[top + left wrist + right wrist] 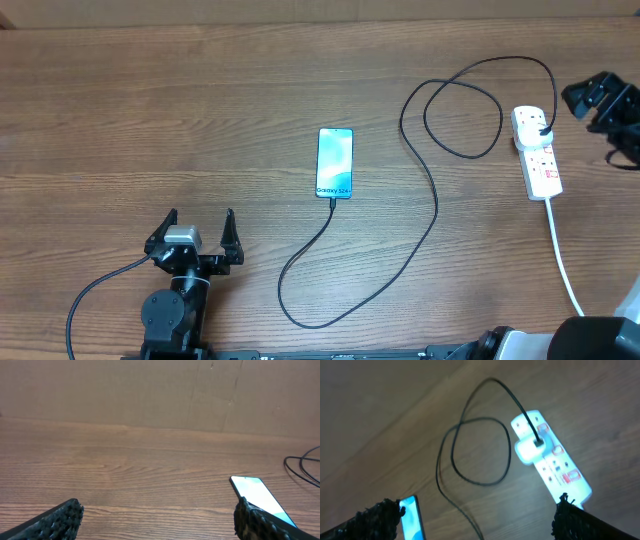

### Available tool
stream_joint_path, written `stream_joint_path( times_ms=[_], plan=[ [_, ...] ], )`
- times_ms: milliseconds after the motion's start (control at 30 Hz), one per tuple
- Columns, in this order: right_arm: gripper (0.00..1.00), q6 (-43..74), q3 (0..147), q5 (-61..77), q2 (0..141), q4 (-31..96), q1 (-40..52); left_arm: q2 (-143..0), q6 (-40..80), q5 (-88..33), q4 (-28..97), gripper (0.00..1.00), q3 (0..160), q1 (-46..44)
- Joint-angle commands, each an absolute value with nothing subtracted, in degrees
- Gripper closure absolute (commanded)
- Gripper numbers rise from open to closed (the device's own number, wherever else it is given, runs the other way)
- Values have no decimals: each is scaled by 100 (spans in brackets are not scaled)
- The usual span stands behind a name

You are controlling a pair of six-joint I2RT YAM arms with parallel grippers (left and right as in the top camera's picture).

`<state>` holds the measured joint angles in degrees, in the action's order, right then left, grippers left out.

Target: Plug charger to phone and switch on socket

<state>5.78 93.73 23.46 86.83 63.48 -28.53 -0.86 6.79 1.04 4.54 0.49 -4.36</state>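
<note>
The phone (335, 162) lies flat mid-table with its blue-teal screen up; it also shows in the left wrist view (257, 494) and the right wrist view (411, 516). The black charger cable (430, 215) runs from the phone's near end, loops, and ends in a white plug (541, 130) seated in the white socket strip (538, 155), seen too in the right wrist view (550, 457). My left gripper (196, 240) is open and empty, near the front left edge. My right gripper (477, 515) is open and empty, raised above the table near the strip.
The strip's thick white cord (562, 260) runs to the front right edge. A brown board wall (160, 390) stands behind the wooden table (150, 120).
</note>
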Motion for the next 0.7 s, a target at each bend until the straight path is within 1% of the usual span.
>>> stream_joint_path(
  times_ms=[0, 167, 300, 433, 667],
  plan=[
    [0, 576, 9170, 2311, 8278, 6012, -2532, -21, 530, 21, 449, 0, 30, -399],
    [0, 576, 8641, 2187, 7789, 5210, -2021, -21, 530, 21, 449, 1, 30, -399],
    [0, 576, 7940, 2097, 7325, 4322, -1540, -21, 530, 21, 449, 0, 32, -399],
    [0, 576, 7070, 1990, 6855, 3345, -1129, -21, 530, 21, 449, 0, 30, -399],
    [0, 578, 5221, 1994, 5896, 1264, -611, -21, 530, 21, 447, 0, 32, -399]
  ],
)
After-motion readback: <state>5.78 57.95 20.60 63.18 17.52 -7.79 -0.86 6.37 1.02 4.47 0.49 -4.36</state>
